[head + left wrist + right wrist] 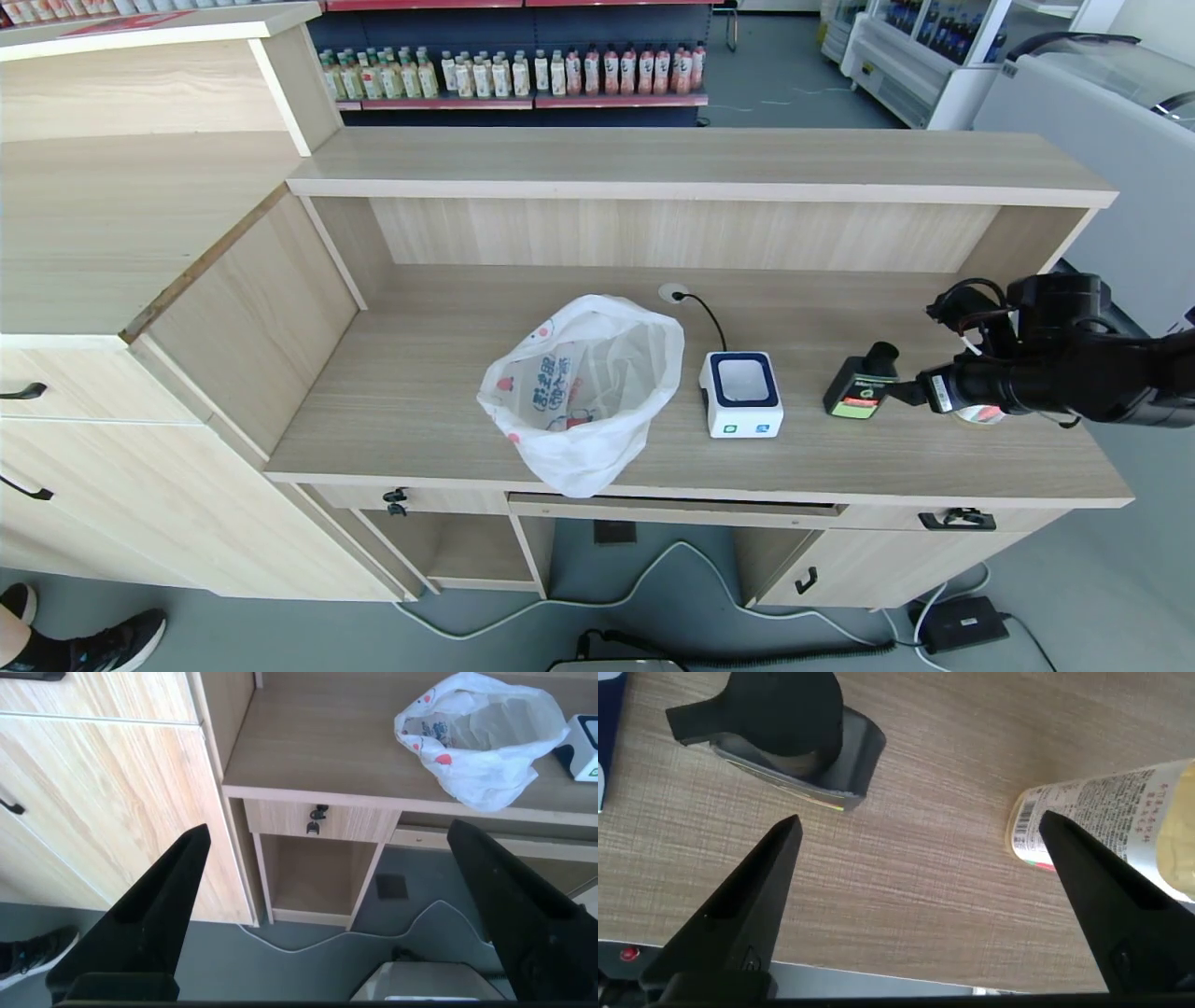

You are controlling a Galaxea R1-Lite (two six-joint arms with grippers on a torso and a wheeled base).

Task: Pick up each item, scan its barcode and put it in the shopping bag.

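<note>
Both spread apart, I see: left end effector (329, 831), and right end effector (917, 826) over the bench (906, 905), its bottle (1102, 812) at 3 o'clock of the scanner (741, 394).

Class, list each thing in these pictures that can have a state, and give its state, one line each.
shopping bag: mouth open, standing on the counter.
scanner: face up, cable attached.
black-capped item: standing upright, ungripped.
bottle: standing upright, barcode showing, ungripped.
right gripper: open, empty, above the counter.
left gripper: open, empty, off the counter.
</note>
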